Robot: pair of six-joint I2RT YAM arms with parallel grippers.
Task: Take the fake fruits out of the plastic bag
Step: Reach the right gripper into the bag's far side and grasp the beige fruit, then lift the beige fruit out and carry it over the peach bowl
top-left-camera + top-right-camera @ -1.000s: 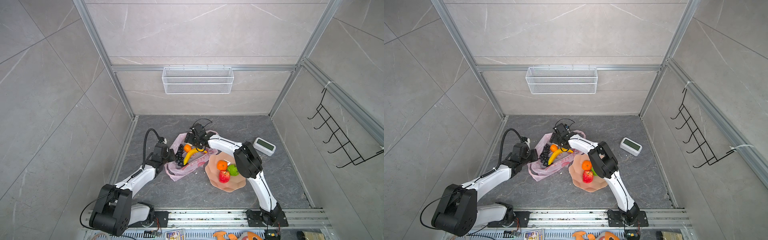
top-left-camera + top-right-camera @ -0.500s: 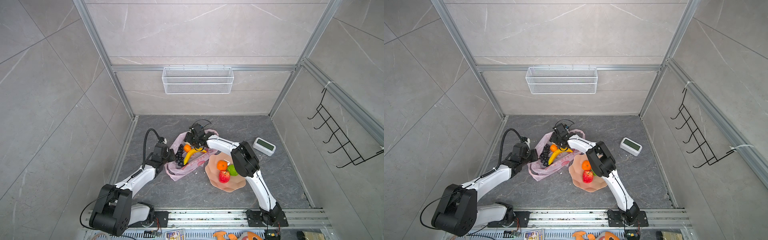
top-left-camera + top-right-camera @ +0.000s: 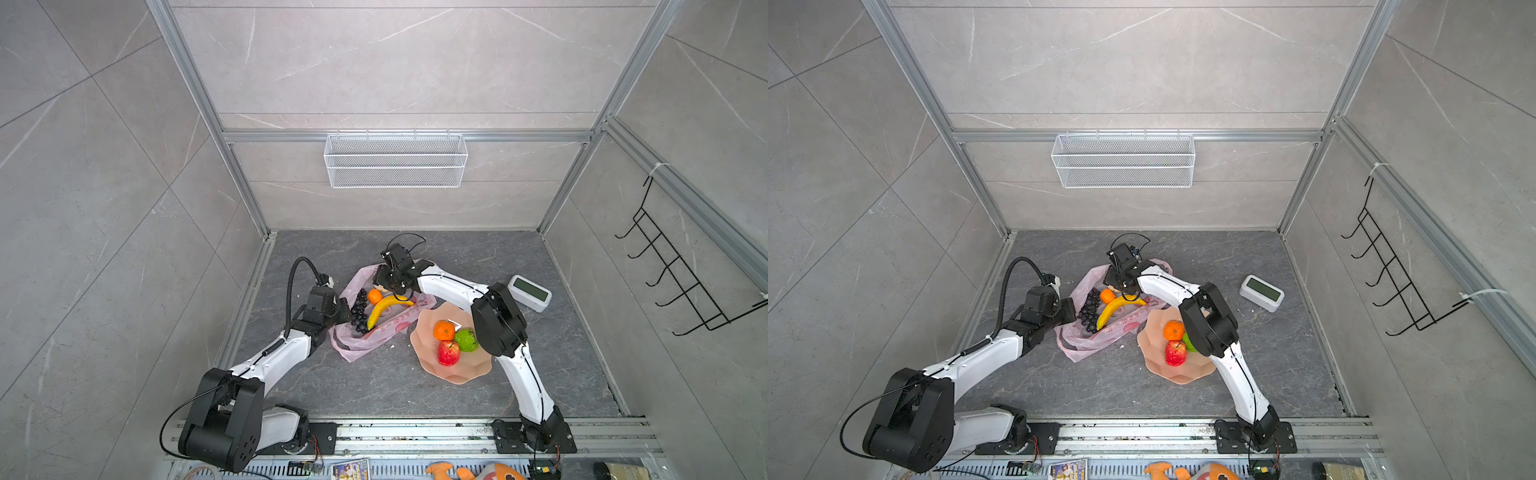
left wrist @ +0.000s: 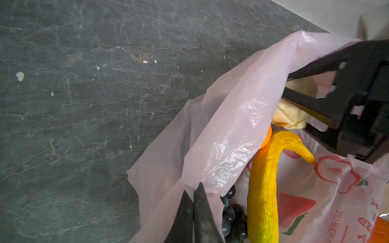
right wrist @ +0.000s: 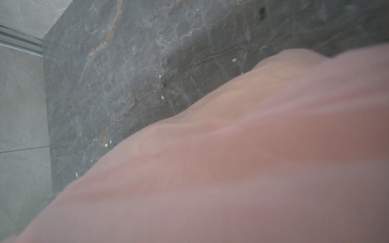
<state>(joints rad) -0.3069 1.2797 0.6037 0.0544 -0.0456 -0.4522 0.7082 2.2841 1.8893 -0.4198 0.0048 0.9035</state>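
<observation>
In both top views the plastic bag point(image 3: 374, 338) lies opened on the grey table point(image 3: 374, 390), left of the peach dish point(image 3: 457, 372). It holds the grape bunch point(image 3: 359, 313), a tangerine point(image 3: 374, 296) and the banana point(image 3: 386, 309), whose long axis runs from near-left to far-right. The left gripper point(image 3: 344, 311) sits at the bag's left edge. The right gripper point(image 3: 388, 286) reaches in from the right at the far end, just beyond the banana's far tip, so the right arm looks like the one placed for the next fruit. In the left wrist view the left gripper's fingers point(image 4: 202, 214) are clenched on a fold of the bag's film. The right gripper's jaws stand apart astride a cream-beige lumpy piece point(image 4: 303, 88), which lies between them at the far end of the bag. Whether they already press on it I cannot tell. The right wrist view shows only blurred pink film close against the lens and bare table beyond it, with no fingers in sight.
</observation>
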